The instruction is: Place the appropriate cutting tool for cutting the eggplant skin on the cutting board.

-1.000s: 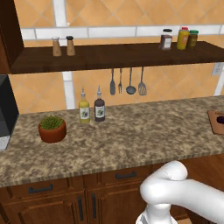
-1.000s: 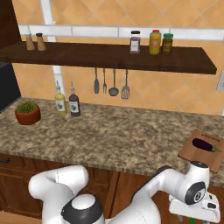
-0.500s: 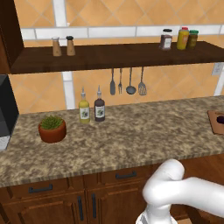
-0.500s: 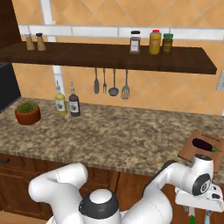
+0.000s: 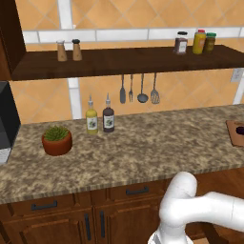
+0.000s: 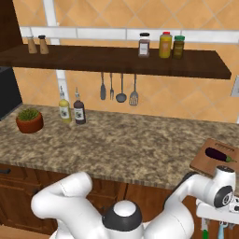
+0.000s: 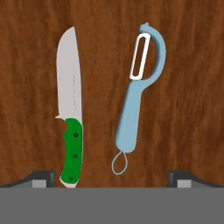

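Two cutting implements lie side by side on a dark brown wooden surface in the hand view: a pale blue plastic peeler (image 7: 134, 100) with a slotted metal blade and a thin loop at its handle end, and at 9 o'clock from it, well apart, a green-handled steel knife (image 7: 71, 110). Both point toward 12 o'clock. The tool (image 7: 113, 178) hangs over them with its dark fingertips (image 7: 42, 178) spread wide, nothing between them; the knife's handle end lies just inside the left tip.

The flat reddish-brown wooden cutting board (image 6: 208, 161) sits at the counter's right end in the right base view, a dark purple eggplant (image 6: 220, 154) on it. In the left base view its corner (image 5: 236, 132) shows at the 3 o'clock edge.

Against the picture of half a second ago, the arm's wrist has shifted a little to the right at 4 o'clock in the right base view; things on the counter have not moved.

Farther along the speckled granite counter (image 5: 143, 150) stand a yellow oil bottle (image 5: 91, 119), a dark sauce bottle (image 5: 108, 117) just beside it, and a terracotta pot with a green plant (image 5: 56, 140). Hanging metal utensils (image 5: 138, 89) sit under the dark wooden shelf (image 5: 124, 61).
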Available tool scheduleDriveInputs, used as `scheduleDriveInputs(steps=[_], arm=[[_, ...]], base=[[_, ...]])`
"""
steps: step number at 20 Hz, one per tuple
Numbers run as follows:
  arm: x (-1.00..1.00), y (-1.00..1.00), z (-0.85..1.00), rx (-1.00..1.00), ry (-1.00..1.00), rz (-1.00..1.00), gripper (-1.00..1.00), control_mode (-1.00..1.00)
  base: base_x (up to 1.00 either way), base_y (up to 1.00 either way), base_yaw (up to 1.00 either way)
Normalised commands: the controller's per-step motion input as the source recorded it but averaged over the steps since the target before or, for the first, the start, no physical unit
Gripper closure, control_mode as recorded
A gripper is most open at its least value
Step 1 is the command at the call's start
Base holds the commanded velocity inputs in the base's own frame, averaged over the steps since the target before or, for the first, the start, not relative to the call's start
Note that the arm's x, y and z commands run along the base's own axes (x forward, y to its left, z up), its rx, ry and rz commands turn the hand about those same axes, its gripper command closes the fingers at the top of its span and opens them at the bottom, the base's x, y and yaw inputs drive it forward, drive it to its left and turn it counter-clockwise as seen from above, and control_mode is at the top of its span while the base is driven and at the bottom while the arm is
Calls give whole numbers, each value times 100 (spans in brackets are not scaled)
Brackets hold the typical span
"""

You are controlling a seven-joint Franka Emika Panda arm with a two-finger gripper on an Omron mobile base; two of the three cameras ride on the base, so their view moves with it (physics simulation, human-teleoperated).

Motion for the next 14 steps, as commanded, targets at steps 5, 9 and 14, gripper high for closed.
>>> scheduleDriveInputs(steps=[5,9,14], arm=[[18,-38,-39,0,0,0,-100,-100],[19,-13,-52,0,0,0,-100,-100],[14,-1,-49,1,0,1,-100,-100]], base=[[0,0,0],[0,0,0],[0,0,0]])
